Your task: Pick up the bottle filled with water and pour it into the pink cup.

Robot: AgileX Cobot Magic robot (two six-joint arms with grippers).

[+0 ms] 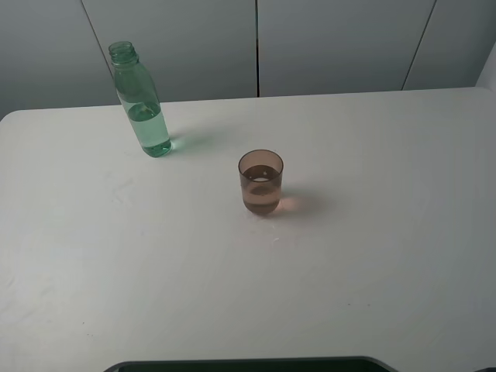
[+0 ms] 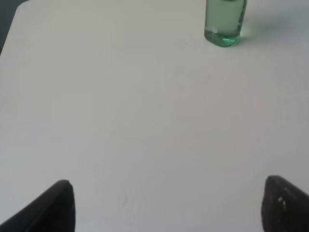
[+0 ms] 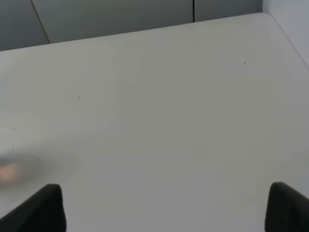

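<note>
The green-tinted bottle (image 1: 142, 103) stands upright and uncapped at the back left of the white table (image 1: 372, 256), with water in its lower part. Its base also shows in the left wrist view (image 2: 223, 24). The pink cup (image 1: 260, 182) stands upright near the table's middle and holds some liquid. Neither gripper shows in the high view. My left gripper (image 2: 166, 205) is open and empty, well short of the bottle. My right gripper (image 3: 166, 208) is open and empty over bare table; the cup is out of its view.
Grey wall panels (image 1: 256, 43) rise behind the table's far edge. A dark edge of the robot base (image 1: 248, 364) shows at the near side. The table's far right corner shows in the right wrist view (image 3: 270, 19).
</note>
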